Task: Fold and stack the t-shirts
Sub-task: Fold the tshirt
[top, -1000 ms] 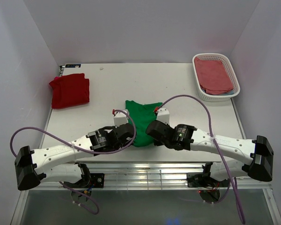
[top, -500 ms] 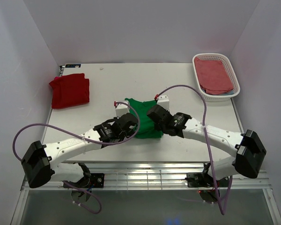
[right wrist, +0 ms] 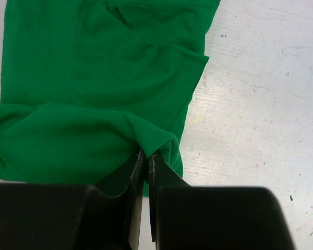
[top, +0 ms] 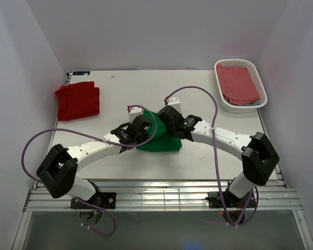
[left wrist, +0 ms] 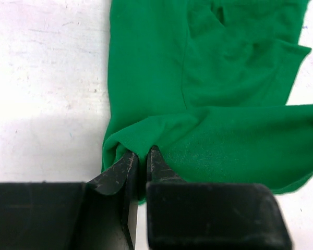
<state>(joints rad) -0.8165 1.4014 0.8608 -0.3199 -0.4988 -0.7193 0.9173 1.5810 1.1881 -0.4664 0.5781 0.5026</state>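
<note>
You've got the folded deep red cotton t-shirt (top: 77, 100) lying flat at the far left corner of the white table (top: 208, 156), well apart from the rest. The left gripper (left wrist: 141, 156) sits at table centre, fingers nearly pressed together, pinching a bunched fold at the left edge of the bright green cotton t-shirt (top: 159, 141). The green shirt lies mid-table between both arms, with one layer doubled over the flat layer under it. Both wrists cover its far part in the top view. The right gripper (right wrist: 144, 156) is just beside the left one, fingers squeezed tight on a fold at the shirt's right edge. At the far right corner stands a white slotted plastic basket (top: 240, 108) with a pinkish-red cloth (top: 240, 82) lying in it.
</note>
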